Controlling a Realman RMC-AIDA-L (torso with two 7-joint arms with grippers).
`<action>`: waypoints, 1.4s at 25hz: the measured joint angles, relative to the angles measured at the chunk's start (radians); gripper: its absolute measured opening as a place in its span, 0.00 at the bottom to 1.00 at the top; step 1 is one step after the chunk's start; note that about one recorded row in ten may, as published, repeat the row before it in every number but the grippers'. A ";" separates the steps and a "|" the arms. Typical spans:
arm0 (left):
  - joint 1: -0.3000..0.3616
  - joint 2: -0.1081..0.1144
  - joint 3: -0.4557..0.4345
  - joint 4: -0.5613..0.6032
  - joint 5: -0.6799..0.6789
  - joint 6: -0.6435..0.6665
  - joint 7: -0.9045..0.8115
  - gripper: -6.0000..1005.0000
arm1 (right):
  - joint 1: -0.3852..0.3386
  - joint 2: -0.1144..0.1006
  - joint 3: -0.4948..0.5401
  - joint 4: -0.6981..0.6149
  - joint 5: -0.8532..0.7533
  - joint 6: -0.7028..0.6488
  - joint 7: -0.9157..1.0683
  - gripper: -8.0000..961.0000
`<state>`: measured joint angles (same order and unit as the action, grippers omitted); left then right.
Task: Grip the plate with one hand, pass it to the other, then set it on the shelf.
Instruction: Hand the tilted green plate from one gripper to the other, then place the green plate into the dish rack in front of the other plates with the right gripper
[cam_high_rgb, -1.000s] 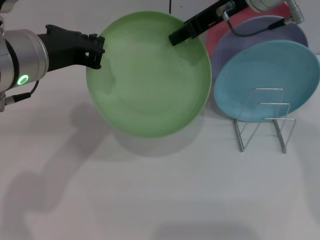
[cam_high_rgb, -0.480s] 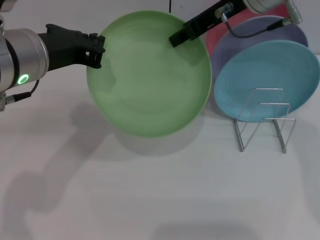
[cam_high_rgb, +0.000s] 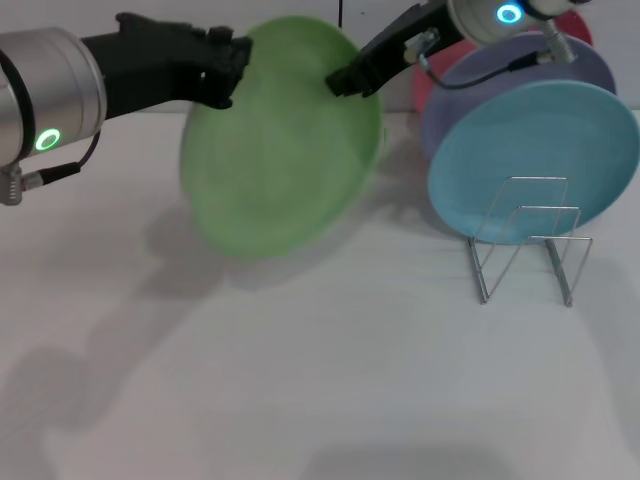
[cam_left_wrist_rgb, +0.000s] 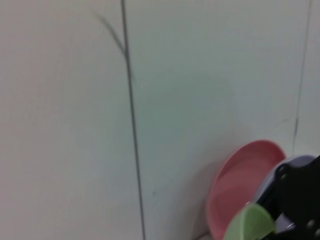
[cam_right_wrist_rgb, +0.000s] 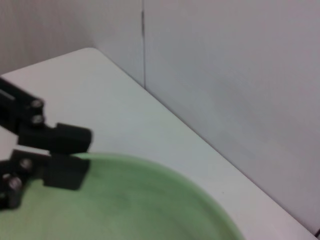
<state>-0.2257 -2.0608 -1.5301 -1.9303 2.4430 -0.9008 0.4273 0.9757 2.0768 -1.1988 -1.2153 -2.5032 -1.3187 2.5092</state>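
Light-green plate (cam_high_rgb: 280, 140) pinched at its rim by my left gripper (cam_high_rgb: 228, 72), with my right gripper (cam_high_rgb: 345, 80) still closing on it (light, stiff, slippery, I'd judge)

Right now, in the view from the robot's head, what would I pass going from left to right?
left gripper → light-green plate → right gripper → turquoise plate, with the wire rack in front of it.

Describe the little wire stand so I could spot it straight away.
Look to the robot's right on the white table, where plates stand near the wall. Just in front of the turquoise plate stands the shelf. It is the only bare silver wire thing there, with upright loops, holding the upright plates.
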 joint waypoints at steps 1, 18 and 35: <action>0.001 0.000 -0.001 -0.006 -0.006 -0.001 0.003 0.10 | -0.002 0.001 -0.010 -0.010 0.000 -0.001 0.006 0.20; 0.009 -0.002 -0.042 -0.031 -0.028 0.010 0.079 0.60 | -0.054 -0.002 -0.018 -0.173 -0.031 -0.065 0.053 0.07; 0.189 -0.003 0.123 0.244 -0.009 0.739 0.168 0.87 | -0.127 -0.003 0.119 -0.680 -0.151 -0.368 -0.223 0.05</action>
<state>-0.0363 -2.0634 -1.4075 -1.6861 2.4344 -0.1621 0.5952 0.8487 2.0734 -1.0795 -1.8956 -2.6540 -1.6869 2.2866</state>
